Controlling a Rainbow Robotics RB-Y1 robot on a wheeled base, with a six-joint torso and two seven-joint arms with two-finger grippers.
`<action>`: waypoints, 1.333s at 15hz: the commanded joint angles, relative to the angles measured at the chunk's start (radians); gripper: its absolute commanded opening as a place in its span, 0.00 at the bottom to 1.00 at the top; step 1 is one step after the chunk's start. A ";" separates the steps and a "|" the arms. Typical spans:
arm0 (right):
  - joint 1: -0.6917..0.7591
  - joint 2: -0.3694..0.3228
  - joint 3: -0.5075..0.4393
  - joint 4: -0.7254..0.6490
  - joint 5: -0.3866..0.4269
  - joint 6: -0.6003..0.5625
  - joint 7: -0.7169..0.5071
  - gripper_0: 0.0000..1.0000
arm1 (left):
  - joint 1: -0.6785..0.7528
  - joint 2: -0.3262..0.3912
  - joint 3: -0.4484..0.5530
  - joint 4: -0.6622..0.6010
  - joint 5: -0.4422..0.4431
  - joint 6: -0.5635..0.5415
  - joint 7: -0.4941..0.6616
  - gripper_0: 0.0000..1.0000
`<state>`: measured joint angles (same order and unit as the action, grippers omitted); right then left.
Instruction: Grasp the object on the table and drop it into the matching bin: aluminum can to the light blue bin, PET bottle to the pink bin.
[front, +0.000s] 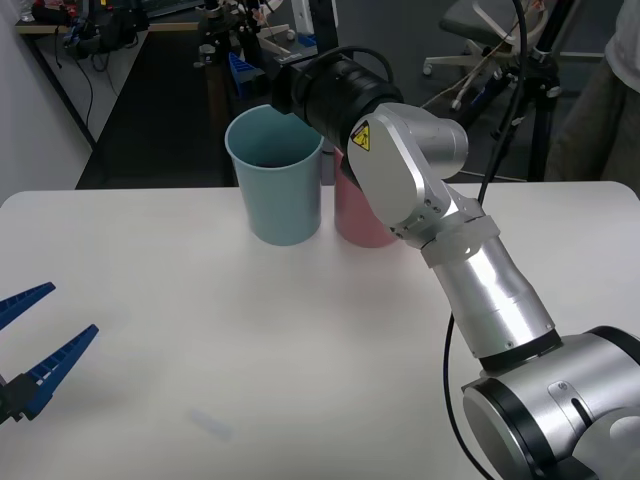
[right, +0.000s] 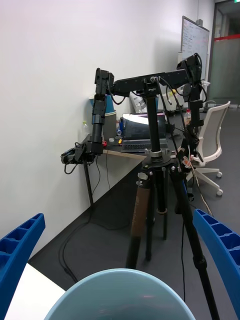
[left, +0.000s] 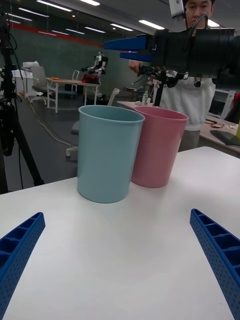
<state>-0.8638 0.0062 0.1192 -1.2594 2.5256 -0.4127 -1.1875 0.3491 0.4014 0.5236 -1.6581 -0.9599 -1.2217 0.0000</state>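
The right gripper (right: 120, 260) hangs spread above the blue bin's (front: 275, 175) rim, holding nothing. The pink bin (front: 360, 215) stands just beside it. The left gripper (front: 35, 345) waits spread near the table's (front: 250, 350) left edge.

A: Which bins stand on the table (front: 200, 330)?

B: Two tall, round, tapered bins, upright, near the far edge of the white tabletop. The light blue bin (front: 275, 175) stands to the left, its mouth open upward. The pink bin (front: 362, 220) stands just beside it on the right, the two walls nearly touching.

A: How much of each is visible?

B: From the front, the light blue bin shows whole; the pink bin is largely hidden behind an arm. In the left wrist view both show whole.
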 joint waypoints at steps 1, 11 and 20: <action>0.005 0.000 -0.007 -0.002 -0.045 0.000 0.046 1.00 | 0.000 0.000 0.000 0.000 0.000 0.000 0.000 1.00; 0.325 -0.121 -0.033 -0.396 -0.406 -0.175 0.373 1.00 | 0.000 0.000 0.000 0.000 0.000 0.000 0.000 1.00; 0.652 -0.362 -0.228 -0.558 -0.978 -0.406 0.798 1.00 | 0.000 0.000 0.000 0.000 0.000 0.000 0.000 1.00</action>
<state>-0.2324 -0.3436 -0.0861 -1.8175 1.5776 -0.7981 -0.4163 0.3491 0.4014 0.5236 -1.6581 -0.9599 -1.2217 0.0000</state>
